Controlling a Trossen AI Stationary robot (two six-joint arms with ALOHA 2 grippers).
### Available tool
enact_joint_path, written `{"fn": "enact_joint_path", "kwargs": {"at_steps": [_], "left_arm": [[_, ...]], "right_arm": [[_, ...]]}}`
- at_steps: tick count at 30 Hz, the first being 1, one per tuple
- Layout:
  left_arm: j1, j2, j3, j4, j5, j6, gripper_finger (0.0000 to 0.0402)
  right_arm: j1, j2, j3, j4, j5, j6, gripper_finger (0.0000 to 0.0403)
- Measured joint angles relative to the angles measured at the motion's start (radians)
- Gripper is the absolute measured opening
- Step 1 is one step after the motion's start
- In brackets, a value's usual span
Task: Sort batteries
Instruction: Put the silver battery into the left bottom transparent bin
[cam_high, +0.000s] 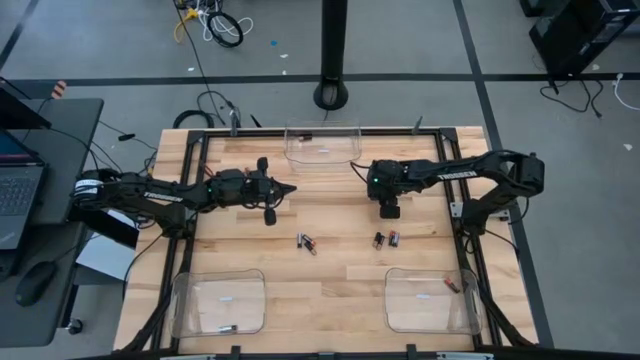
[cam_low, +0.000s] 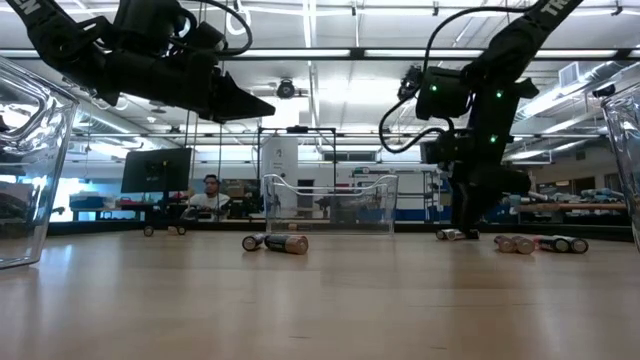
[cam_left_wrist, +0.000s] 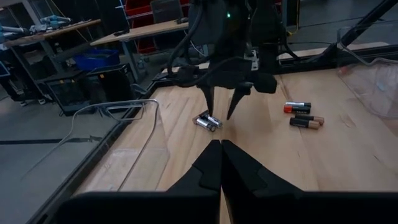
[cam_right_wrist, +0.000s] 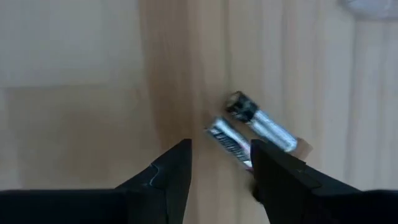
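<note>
The left arm (cam_high: 150, 193) reaches in from the table's left side and lies nearly level, well above the surface, with its wrist turned so the gripper points toward the middle. The left gripper (cam_high: 288, 189) has its two fingers pressed together into a single point and hangs in the air, touching nothing. The right arm (cam_high: 470, 172) comes in from the right side, bends at the elbow and folds back toward the centre, its wrist pointing straight down. The right gripper (cam_left_wrist: 221, 106) stands low over the surface, fingers spread apart with a clear gap between them, tips just above the wood.
</note>
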Motion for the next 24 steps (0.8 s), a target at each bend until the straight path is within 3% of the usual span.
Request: {"fn": "enact_joint_path", "kwargs": {"at_steps": [15, 24], "left_arm": [[0.000, 0.000, 0.000, -0.013, 0.000, -0.004, 0.0012], [0.000, 0.000, 0.000, -0.014, 0.000, -0.005, 0.0012]], "right_arm": [[-0.002, 0.086, 0.004, 0.003, 0.011, -0.075, 0.0168], [-0.003, 0.055, 0.000, -0.016, -0.013, -0.003, 0.0123]]}}
